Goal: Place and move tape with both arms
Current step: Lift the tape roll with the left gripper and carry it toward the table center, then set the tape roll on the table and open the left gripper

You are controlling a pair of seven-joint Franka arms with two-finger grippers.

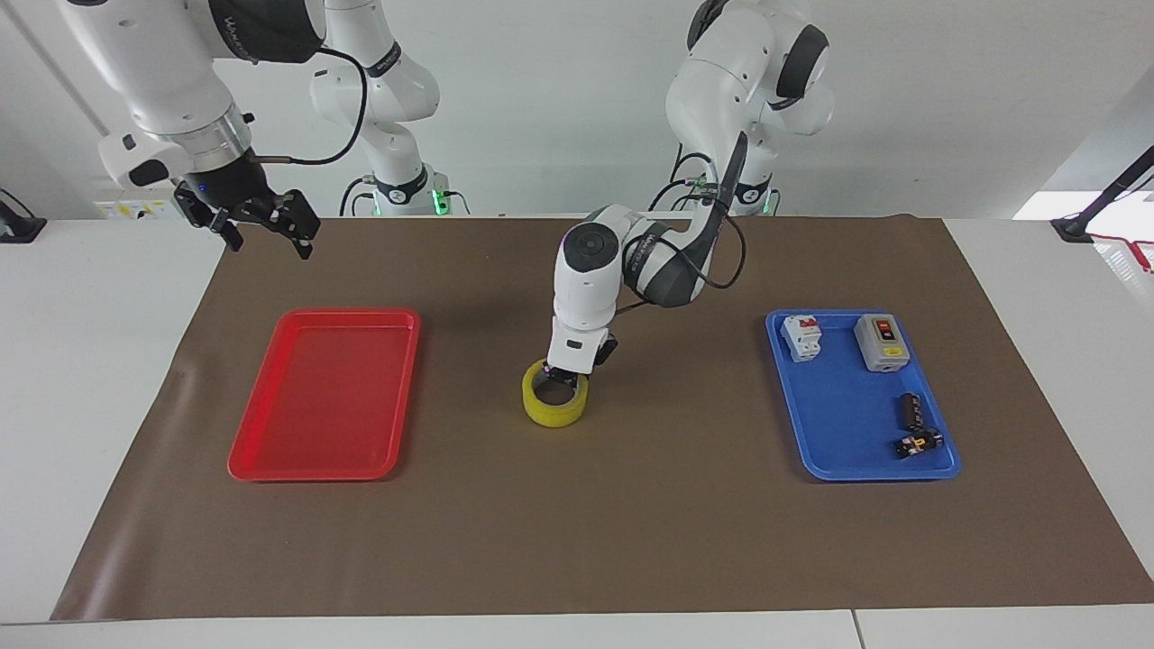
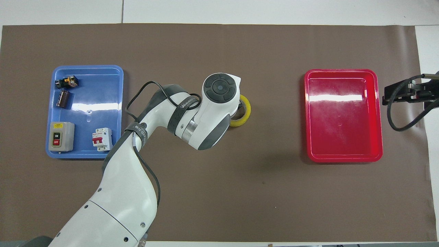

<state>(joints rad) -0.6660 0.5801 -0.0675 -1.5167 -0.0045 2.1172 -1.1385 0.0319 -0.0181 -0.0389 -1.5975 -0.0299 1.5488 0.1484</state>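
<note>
We've got the left gripper (image 1: 561, 376) pinching the translucent yellow tape roll's (image 1: 554, 406) rim; we'd release gently, lift straight. Right gripper (image 1: 261, 225) waits, fingers apart.

wall (image 1: 559, 108): plain white, evenly lit | table (image 1: 1037, 361): white top | mat (image 1: 631, 523): brown sheet covering most of the table | floor, windows: not seen

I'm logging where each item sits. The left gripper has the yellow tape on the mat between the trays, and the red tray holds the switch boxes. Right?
Not quite: the switch boxes lie in the blue tray; the facing view shows the red tray bare. The left gripper does grip the tape between the trays.
</note>
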